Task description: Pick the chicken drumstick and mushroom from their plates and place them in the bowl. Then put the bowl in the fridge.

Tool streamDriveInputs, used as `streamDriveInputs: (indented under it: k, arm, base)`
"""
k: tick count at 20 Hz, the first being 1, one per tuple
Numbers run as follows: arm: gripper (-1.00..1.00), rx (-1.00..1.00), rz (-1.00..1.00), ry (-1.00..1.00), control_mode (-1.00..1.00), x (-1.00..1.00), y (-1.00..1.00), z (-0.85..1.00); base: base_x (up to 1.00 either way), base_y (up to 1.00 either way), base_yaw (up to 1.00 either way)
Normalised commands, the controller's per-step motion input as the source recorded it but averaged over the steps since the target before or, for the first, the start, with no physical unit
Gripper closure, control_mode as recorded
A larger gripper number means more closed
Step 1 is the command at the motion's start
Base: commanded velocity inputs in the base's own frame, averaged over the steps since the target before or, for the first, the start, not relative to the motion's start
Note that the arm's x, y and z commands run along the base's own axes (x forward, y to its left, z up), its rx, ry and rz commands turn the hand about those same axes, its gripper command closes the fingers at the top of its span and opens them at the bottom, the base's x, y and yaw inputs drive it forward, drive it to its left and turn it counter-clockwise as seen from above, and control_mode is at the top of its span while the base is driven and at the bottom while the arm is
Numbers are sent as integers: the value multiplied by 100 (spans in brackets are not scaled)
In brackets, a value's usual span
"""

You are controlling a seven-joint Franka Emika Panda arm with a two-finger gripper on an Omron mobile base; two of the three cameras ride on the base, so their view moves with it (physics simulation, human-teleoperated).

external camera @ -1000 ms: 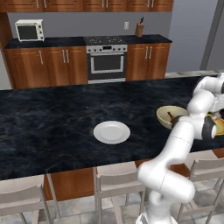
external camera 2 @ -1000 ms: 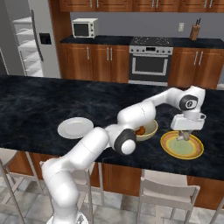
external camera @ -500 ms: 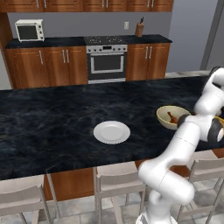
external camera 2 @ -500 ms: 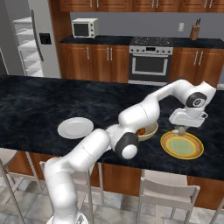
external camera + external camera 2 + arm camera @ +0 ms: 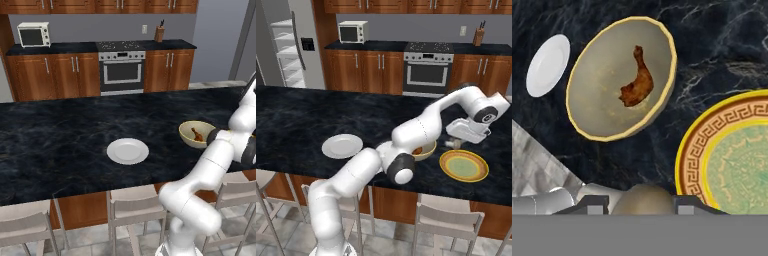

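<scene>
The mushroom (image 5: 643, 198), tan and rounded, sits between my gripper's (image 5: 641, 207) two dark tips, and the gripper is shut on it. In the right base view the gripper (image 5: 453, 144) hangs above the counter between the tan bowl (image 5: 427, 151) and the yellow-green plate (image 5: 463, 166) with the orange rim. That plate (image 5: 737, 160) is bare. The chicken drumstick (image 5: 637, 85) lies inside the bowl (image 5: 597, 100), and it shows there (image 5: 198, 134) in the left base view too. The white plate (image 5: 128, 151) is bare. The grey fridge (image 5: 312, 65) stands far left, its shelves showing.
The dark marble island counter (image 5: 60, 140) carries everything. Stools (image 5: 442, 220) line its near edge. Behind it stand the steel oven (image 5: 122, 70), a microwave (image 5: 352, 32) and a knife block (image 5: 159, 33) on the back counter.
The gripper has risen off the yellow-green plate with the mushroom in it and swung toward the bowl. Bowl, drumstick and both plates have not moved.
</scene>
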Motion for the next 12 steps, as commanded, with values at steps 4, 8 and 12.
streamDriveInputs:
  k: [4, 8, 12]
  arm:
    - [100, -20, -5, -14, -100, -41, 68, 0]
    - [100, -24, -4, -14, -100, -38, 70, 0]
    - [100, -23, -4, -14, -100, -39, 70, -1]
  base:
    - [0, 0, 0]
    - [0, 0, 0]
    - [0, 0, 0]
